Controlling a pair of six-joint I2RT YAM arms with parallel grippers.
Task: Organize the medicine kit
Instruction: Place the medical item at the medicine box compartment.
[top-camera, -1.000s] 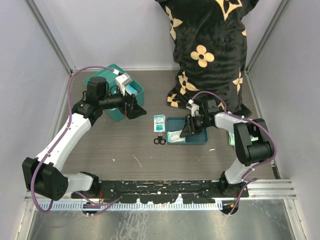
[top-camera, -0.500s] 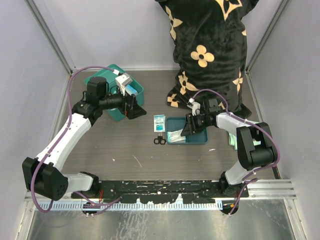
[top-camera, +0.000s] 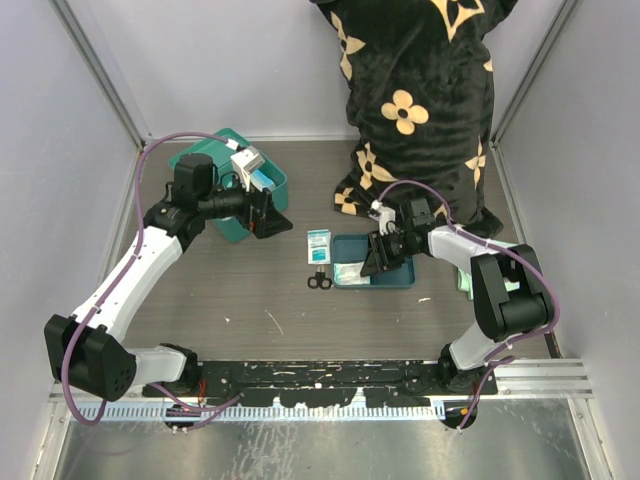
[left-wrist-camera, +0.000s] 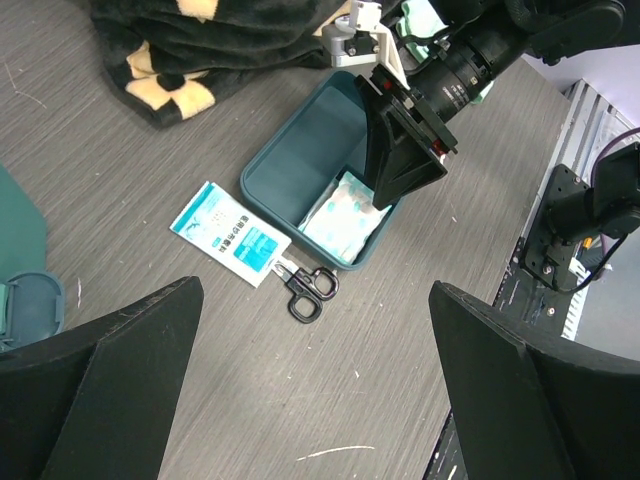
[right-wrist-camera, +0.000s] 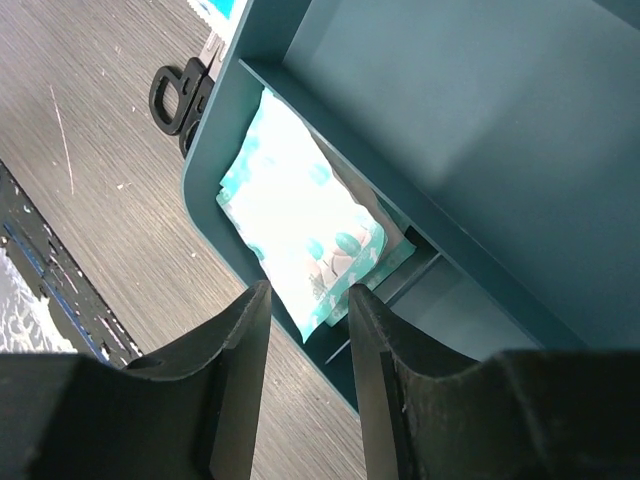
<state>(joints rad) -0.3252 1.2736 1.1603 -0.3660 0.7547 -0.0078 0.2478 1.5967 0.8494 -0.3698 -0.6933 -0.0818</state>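
Overhead first: the medicine kit (top-camera: 222, 142) sits in the upper left of the frame, half hidden under the left arm. The left gripper (top-camera: 264, 216) hangs over the kit's right-hand corner. Near the centre lies a divided tray (top-camera: 398, 277). The right gripper (top-camera: 377, 260) is dipped into it above a patterned packet (top-camera: 347, 270). A flat sachet (top-camera: 318, 245) and small scissors (top-camera: 319, 282) lie just left of the tray.

Left wrist view: its two fingers (left-wrist-camera: 100, 390) stand far apart in the lower corners with nothing between them. A teal strip at the left edge is probably the medicine kit (left-wrist-camera: 14, 235).

Right wrist view: the fingers (right-wrist-camera: 235, 380) are partly spread and straddle a corner of the packet (right-wrist-camera: 295, 210), which lies in the tray's narrow compartment. Whether they touch it I cannot tell.

By my judgement the kit is rigid, light plastic with smooth, rather slippery walls. A pinch across the top of a straight wall, or at the front latch, should therefore hold better than one on a rounded corner. The hinged lid would likely swing if the box were lifted by it.
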